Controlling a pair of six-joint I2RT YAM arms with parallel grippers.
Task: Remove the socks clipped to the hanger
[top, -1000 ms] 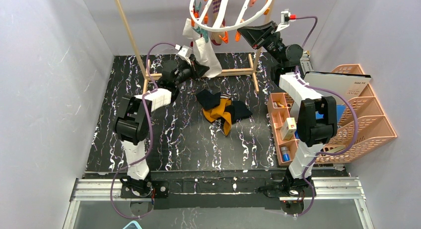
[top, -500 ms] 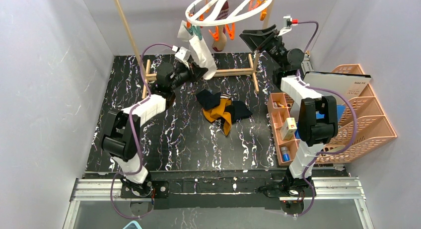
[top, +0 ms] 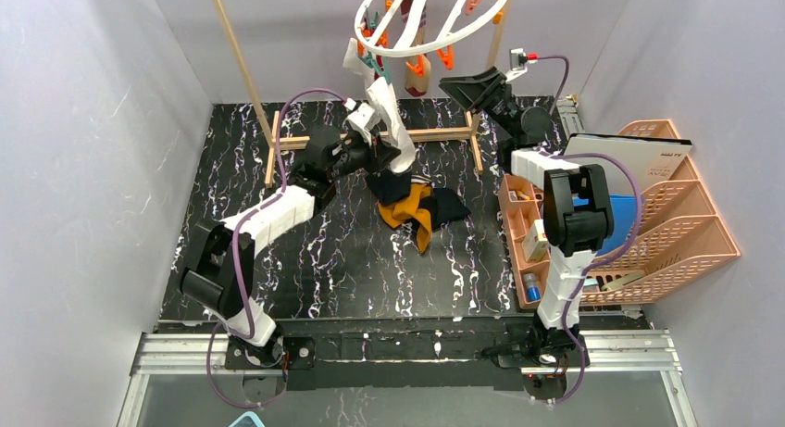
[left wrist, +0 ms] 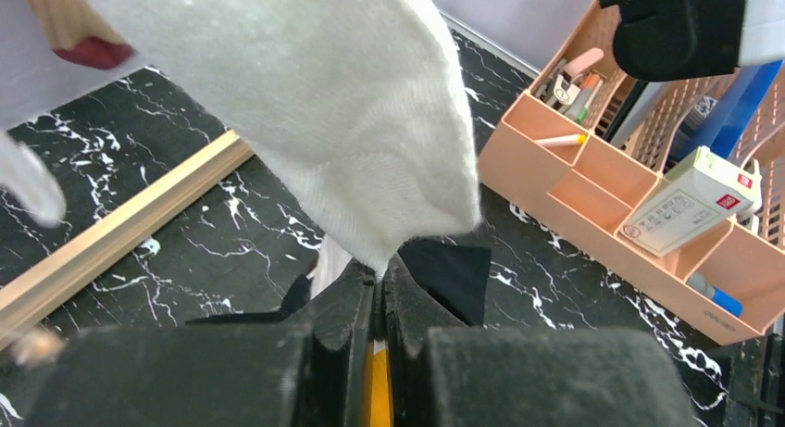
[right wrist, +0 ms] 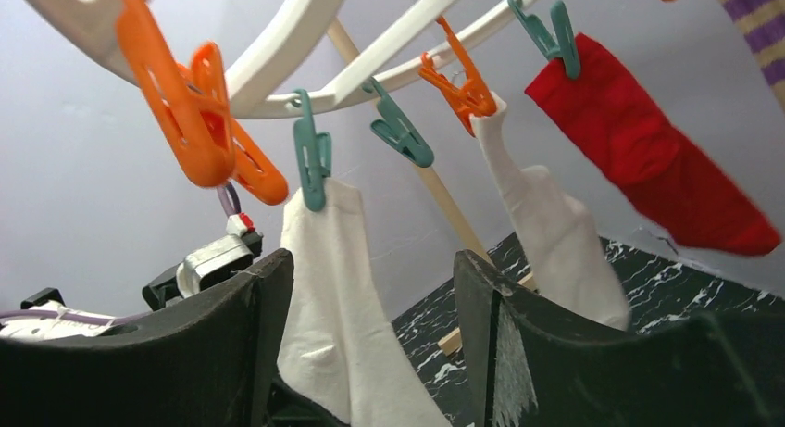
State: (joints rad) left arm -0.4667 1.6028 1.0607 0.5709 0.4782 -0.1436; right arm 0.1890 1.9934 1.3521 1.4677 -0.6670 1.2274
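Hanger (top: 433, 24) hangs tilted above the tabletop's (top: 324, 251) far edge. A white sock (left wrist: 370, 121) drops from a teal pin (top: 374, 66) on the ring's left side. Its side edge near the toe is clamped in the left pincer (left wrist: 380, 283), fingers together on the fabric. A second white sock (right wrist: 546, 232), a red sock (right wrist: 648, 158) and a striped sock (right wrist: 754, 19) are also clipped on. Right pincer (right wrist: 370, 260) is just under the ring, jaws apart, gripping nothing. A mustard sock (top: 412, 209) and black socks (top: 449, 205) lie piled mid-tabletop. Wooden frame (top: 435, 132) stands along the far edge, peach organiser (top: 515, 225) at the right edge.
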